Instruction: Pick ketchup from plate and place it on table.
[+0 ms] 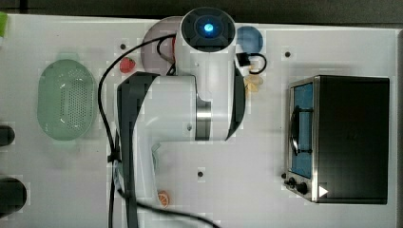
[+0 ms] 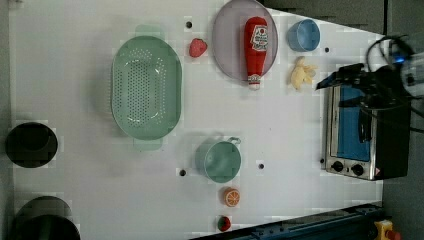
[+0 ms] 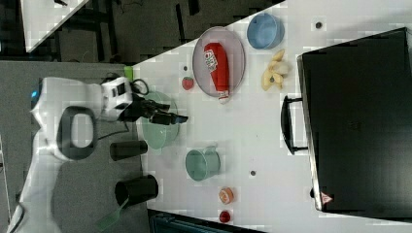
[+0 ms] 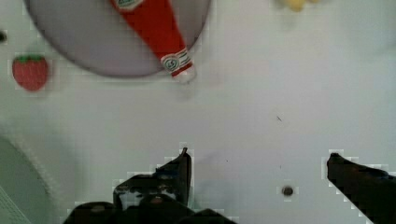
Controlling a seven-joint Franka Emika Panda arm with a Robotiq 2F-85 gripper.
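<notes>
A wide white worktop [image 2: 280,125] with a few small dark holes carries everything here. The white robot arm [image 1: 190,104] reaches across it in the top view, covering much of the centre. A black toaster oven [image 2: 362,130] with a blue-lit door sits at the 3 o'clock side of the left view. A pale green perforated colander [image 2: 146,87] lies at about 9 o'clock from the centre of the left view.

The pale mauve-grey plate [image 2: 227,45] sits toward 12 o'clock in the left view. The ketchup [image 2: 256,47], a slim red bottle with a white label band, lies flat on the plate, its capped end reaching over the plate's rim onto the worktop. A strawberry [image 2: 198,47] rests just beside the plate at its 9 o'clock, and a small blue bowl [image 2: 303,35] sits near its 3 o'clock. A peeled banana piece [image 2: 302,74] lies at the plate's 4 o'clock. A green cup [image 2: 220,160] and an orange slice [image 2: 231,197] sit toward 6 o'clock.

The jaws [image 4: 257,182] are released, spread wide with nothing between them. In the wrist view the ketchup lies well apart from the jaws, at about 11 o'clock from them, with bare worktop between.
</notes>
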